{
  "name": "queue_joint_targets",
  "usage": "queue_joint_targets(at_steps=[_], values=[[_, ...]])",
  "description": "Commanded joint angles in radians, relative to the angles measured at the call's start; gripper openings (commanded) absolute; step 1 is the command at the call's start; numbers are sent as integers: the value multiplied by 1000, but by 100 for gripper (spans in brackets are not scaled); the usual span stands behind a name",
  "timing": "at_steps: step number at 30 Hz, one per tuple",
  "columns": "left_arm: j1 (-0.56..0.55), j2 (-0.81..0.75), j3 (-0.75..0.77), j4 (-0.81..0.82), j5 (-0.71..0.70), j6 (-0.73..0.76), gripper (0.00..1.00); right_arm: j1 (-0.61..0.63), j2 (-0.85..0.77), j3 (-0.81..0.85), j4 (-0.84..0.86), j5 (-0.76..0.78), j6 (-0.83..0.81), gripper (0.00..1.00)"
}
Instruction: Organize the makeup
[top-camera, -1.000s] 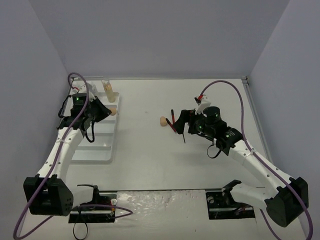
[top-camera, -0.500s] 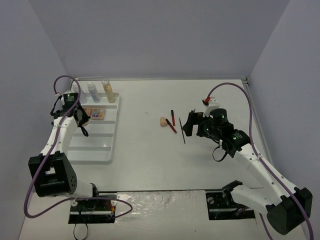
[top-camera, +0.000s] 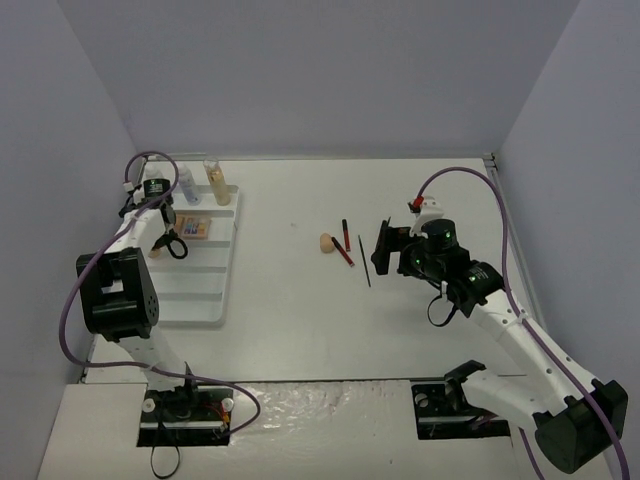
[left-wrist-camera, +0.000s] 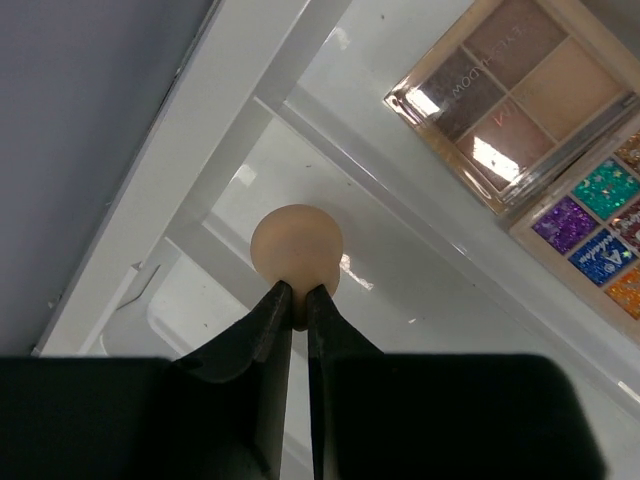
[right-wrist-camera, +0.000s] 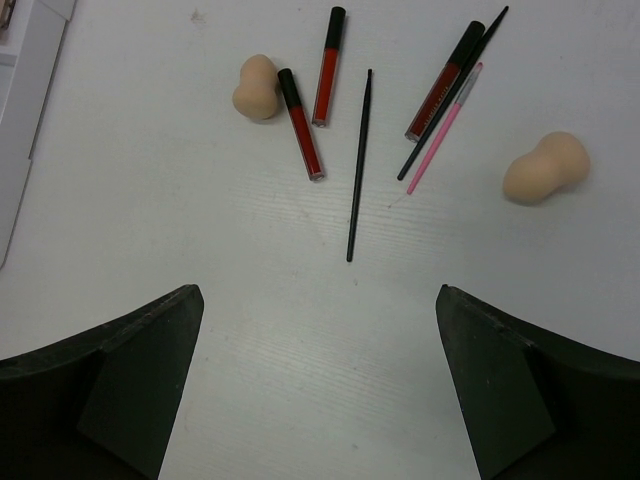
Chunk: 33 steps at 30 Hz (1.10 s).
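My left gripper is shut on a peach egg-shaped sponge, pinched at its narrow end over the far-left side of the white slotted tray. Two eyeshadow palettes lie in the tray beside it. My right gripper stands wide open above bare table, with nothing between its fingers. Ahead of it lie two more sponges, red lip gloss tubes, two black brushes and a pink one. Bottles stand at the tray's far end.
The tray runs along the left wall, with its near slots bare. Grey walls close in the left, back and right. A corner of the tray shows at the left of the right wrist view.
My left arm has swung from the tray's right edge to its far-left side, carrying the sponge. My right gripper has drawn back to the right, away from the lip gloss tubes.
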Motion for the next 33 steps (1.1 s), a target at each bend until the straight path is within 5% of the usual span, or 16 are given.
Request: queue_joint_targets(at_steps=[1, 15, 29, 33], values=[[5, 26, 86, 6, -73, 16, 11, -9, -17, 18, 11, 42, -1, 100], [2, -71, 10, -4, 17, -60, 59, -12, 2, 25, -6, 99, 37, 100], [-32, -385, -26, -88, 263, -107, 76, -74, 206, 61, -28, 282, 173, 98], [-67, -502, -56, -125, 369, -94, 82, -103, 323, 91, 10, 275, 209, 86]])
